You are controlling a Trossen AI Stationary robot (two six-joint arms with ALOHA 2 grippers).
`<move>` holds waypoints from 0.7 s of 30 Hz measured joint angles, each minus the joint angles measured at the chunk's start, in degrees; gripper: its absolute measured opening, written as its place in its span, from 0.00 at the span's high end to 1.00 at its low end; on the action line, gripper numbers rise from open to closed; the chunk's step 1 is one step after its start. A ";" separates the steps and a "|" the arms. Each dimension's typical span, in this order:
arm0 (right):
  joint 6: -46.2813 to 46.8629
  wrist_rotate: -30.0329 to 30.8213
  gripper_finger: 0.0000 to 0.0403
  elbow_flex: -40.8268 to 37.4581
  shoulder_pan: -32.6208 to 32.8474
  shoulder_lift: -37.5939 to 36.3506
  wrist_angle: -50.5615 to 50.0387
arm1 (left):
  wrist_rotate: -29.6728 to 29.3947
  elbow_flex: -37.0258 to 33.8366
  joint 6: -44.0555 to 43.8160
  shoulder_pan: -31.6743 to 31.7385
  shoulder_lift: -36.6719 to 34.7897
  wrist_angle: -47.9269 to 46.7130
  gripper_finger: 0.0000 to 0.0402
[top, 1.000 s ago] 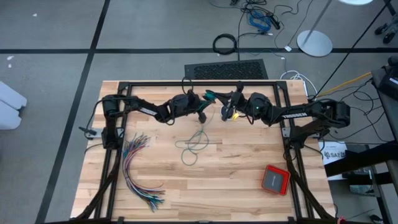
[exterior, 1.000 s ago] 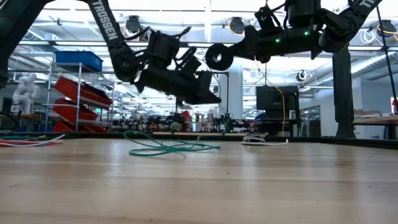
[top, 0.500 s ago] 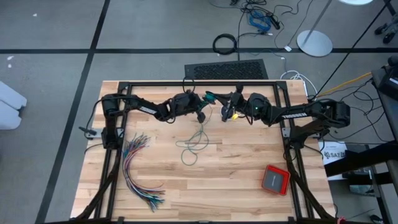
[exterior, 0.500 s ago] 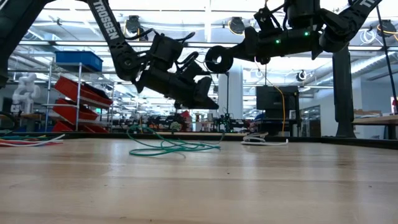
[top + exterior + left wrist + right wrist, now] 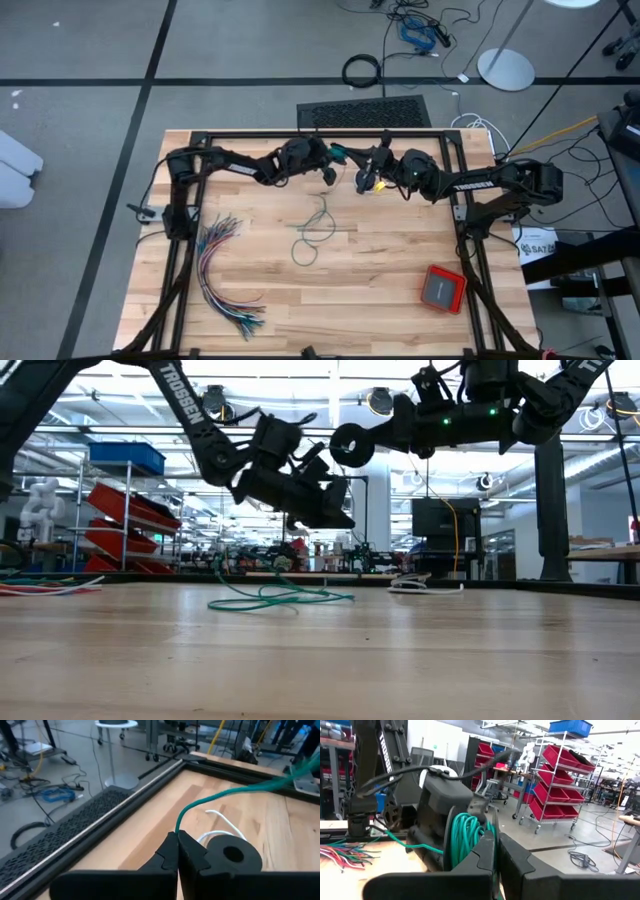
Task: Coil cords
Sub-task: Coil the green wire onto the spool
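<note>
The teal-green cord shows in two parts. Several turns are wound into a small coil (image 5: pixel 468 840) held above the table's far middle by my shut right gripper (image 5: pixel 350 158). The loose remainder (image 5: pixel 314 228) lies in slack loops on the wood, also seen in the low view (image 5: pixel 275 598). My left gripper (image 5: pixel 327 176) hovers just left of the coil, shut on a strand of this cord (image 5: pixel 220 795). A thin white cord end (image 5: pixel 218 819) rests on the table past it. A black cord I cannot make out. My left gripper pinches a single strand of the teal cord (image 5: pixel 178 827) between its two fingertips, which point nearly level toward the table's right. From there the strand runs on through the air toward the right gripper, clear of the table. My right gripper clamps the rim of the coil's black spool (image 5: pixel 479 836) between its two fingers, which come in level from the table's right. The coil hangs upright, lifted clear of the table, and one strand (image 5: pixel 402 841) trails off it toward the left arm.
A fanned bundle of many-coloured wires (image 5: pixel 224 275) lies at the near left, a red box (image 5: pixel 443 288) at the near right. A black frame rail (image 5: pixel 375 133) borders the far edge. A thick black cable ring (image 5: pixel 362 70) is on the floor beyond.
My left gripper has moved toward the table's far edge and a little up, closer to the coil in my right gripper, keeping shut on the teal strand. The strand between the table and the gripper has been drawn up. My right gripper has held still.
</note>
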 joint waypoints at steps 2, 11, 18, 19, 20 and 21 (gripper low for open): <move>-0.08 0.07 0.99 0.00 0.00 0.00 0.14 | 0.57 2.43 -0.10 -0.25 1.39 -1.66 1.00; -2.08 1.75 0.99 0.01 0.04 -0.13 -1.49 | -0.05 6.47 -0.71 -2.69 2.93 -3.93 1.00; -4.55 6.39 0.99 0.04 0.11 -0.13 -4.70 | 0.83 6.47 -4.99 -3.05 2.77 -3.90 1.00; -4.77 6.41 0.99 0.04 0.11 -0.13 -4.68 | 0.82 6.47 -5.18 -3.23 2.75 -3.89 1.00; -4.85 6.63 0.99 0.04 0.11 -0.13 -4.54 | 0.82 6.47 -5.71 -3.36 2.74 -3.89 1.00; -4.93 7.26 0.99 0.04 0.11 -0.13 -4.26 | 0.91 6.47 -6.24 -3.41 2.70 -3.88 1.00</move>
